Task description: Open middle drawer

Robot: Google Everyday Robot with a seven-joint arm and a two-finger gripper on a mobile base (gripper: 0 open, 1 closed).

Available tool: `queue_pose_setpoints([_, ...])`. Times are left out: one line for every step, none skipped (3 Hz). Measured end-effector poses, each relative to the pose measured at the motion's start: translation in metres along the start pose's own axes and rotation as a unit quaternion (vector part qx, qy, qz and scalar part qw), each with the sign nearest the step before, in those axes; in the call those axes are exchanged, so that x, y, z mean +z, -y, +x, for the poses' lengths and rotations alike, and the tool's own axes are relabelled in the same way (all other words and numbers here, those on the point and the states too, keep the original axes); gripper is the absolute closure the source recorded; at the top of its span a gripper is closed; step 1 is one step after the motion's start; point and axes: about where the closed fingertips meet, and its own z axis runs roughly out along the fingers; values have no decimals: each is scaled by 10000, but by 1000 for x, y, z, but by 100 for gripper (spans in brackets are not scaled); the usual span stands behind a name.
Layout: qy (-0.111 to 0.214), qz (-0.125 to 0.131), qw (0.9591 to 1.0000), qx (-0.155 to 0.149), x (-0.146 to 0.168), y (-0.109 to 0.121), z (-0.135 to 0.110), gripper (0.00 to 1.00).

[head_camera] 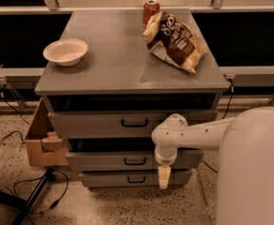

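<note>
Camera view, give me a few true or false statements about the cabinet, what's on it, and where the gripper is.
1. The bowl sits on the left of the cabinet top. True.
2. The can lies on the floor. False: it stands at the back of the cabinet top, next to the chip bag.
3. The gripper points down in front of the drawers. True.
4. The gripper is on the handle of the middle drawer. False: it hangs to the right of the handle, apart from it.
5. The box is right of the cabinet. False: it is on the left.
</note>
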Motion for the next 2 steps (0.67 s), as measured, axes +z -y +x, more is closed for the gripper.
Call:
queue_pose_setpoints([-1,-2,10000,1,0,0,0,0])
queue_pose_setpoints([-33,-36,10000,25,2,-4,1,18])
